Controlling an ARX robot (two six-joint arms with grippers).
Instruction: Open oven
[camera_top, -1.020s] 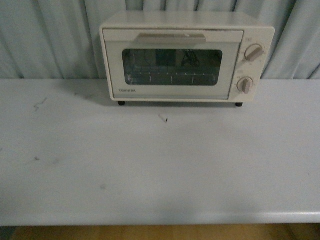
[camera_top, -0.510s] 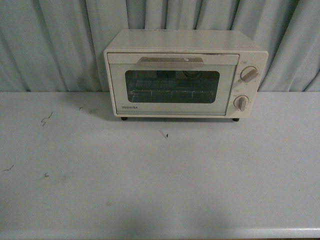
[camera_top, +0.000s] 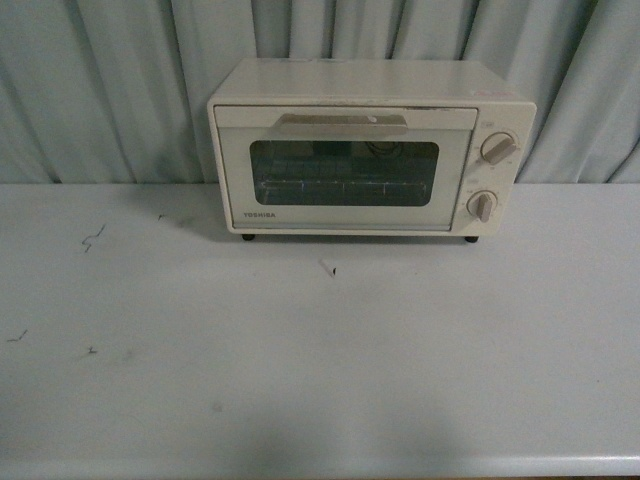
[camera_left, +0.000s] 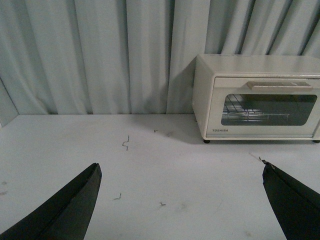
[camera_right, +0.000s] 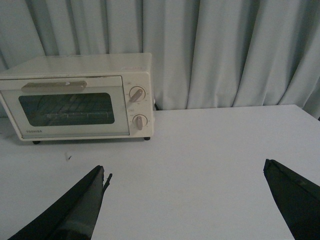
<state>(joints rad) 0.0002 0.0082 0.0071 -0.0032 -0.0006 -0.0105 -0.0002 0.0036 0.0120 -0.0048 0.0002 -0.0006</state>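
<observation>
The cream-white oven (camera_top: 370, 150) stands at the back of the white table against the curtain, its glass door shut and its bar handle (camera_top: 343, 124) along the door's top edge. Two beige knobs (camera_top: 497, 149) sit on its right side. The left wrist view shows the oven (camera_left: 257, 97) well ahead of my left gripper (camera_left: 181, 172), which is open over bare tabletop. In the right wrist view the oven (camera_right: 75, 97) is also far ahead of my right gripper (camera_right: 184, 170), open with nothing between its fingers. Neither arm shows in the front view.
The white table (camera_top: 320, 360) runs wide in front of the oven, marked with small dark scuffs (camera_top: 92, 238). A pale pleated curtain (camera_top: 120, 80) hangs right behind it. The table's front edge (camera_top: 320, 468) is near the bottom of the front view.
The front view has shifted: the oven now appears lower and smaller in the picture than earlier, with more curtain above it. The oven's door stays shut.
</observation>
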